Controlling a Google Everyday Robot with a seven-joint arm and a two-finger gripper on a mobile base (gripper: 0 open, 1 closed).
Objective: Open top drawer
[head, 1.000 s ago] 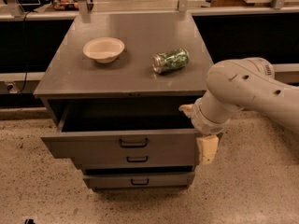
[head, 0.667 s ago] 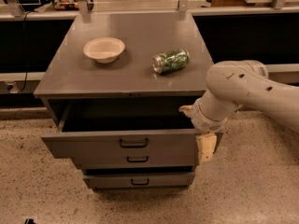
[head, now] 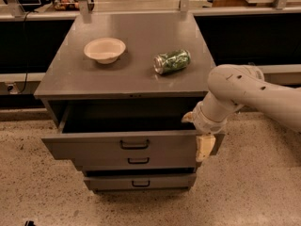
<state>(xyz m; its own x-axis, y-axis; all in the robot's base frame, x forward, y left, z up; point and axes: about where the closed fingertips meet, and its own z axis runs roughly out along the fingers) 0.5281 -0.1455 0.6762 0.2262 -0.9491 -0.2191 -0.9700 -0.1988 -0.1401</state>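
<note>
- The top drawer (head: 94,147) is pulled well out of the grey cabinet (head: 141,32), and its deep grey interior is exposed.
- The gripper (head: 203,147) is held at the right end of the drawer front; it is mostly open, and whether it is closing cannot be told.
- A cream bowl (head: 104,50) and a green can (head: 172,61), laid on its side, are set apart on the cabinet top.

White bowl (head: 105,49); green can (head: 172,61) nearby

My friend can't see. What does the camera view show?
The top drawer of a grey cabinet stands pulled open, and the robot's gripper is at its right front corner. On the cabinet top are a bowl and a green can on its side.
</note>
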